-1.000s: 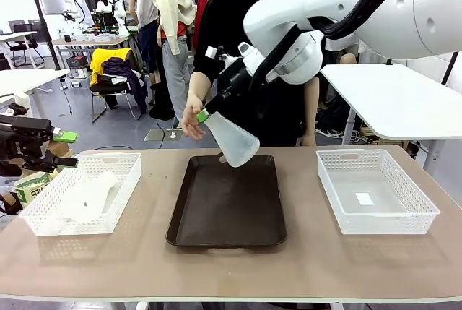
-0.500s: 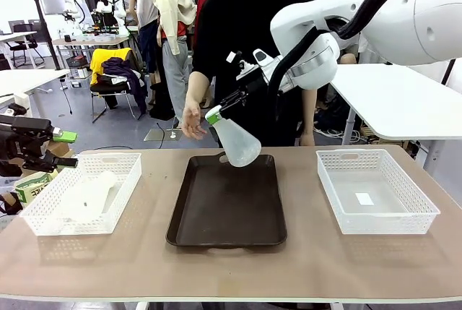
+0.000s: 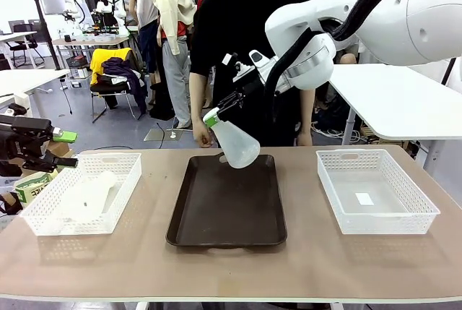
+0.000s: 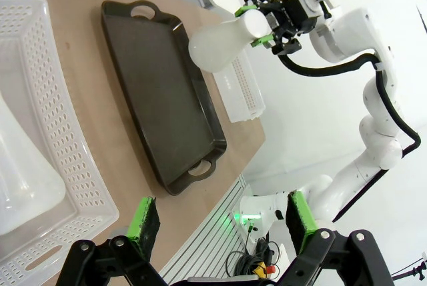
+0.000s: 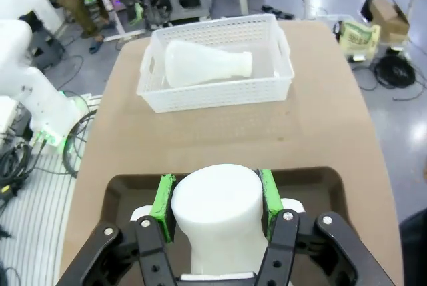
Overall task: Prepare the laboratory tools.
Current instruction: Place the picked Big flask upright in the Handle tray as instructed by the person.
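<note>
My right gripper [image 3: 211,117] is shut on the neck of a frosted-white conical flask [image 3: 235,145], which hangs tilted over the far end of the dark brown tray [image 3: 227,234]. In the right wrist view the green pads [image 5: 163,206] clamp the flask's neck [image 5: 217,216] above the tray [image 5: 120,189]. A second flask [image 3: 88,198] lies on its side in the left white basket [image 3: 108,157], also seen as flask [image 5: 207,65] in basket [image 5: 213,93]. My left gripper [image 3: 66,149] hovers open at the table's far left, off the basket's outer side; left gripper [image 4: 221,216] holds nothing.
A second white basket [image 3: 375,155] stands at the right with a small white slip inside. A person in black stands at the far side, one hand [image 3: 202,135] low behind the held flask. Bare tabletop lies in front of the tray.
My right gripper carried the flask a little to the right and lower, then nearly held still. The person's hand dropped from beside the flask's neck to table height. The left arm stayed put.
</note>
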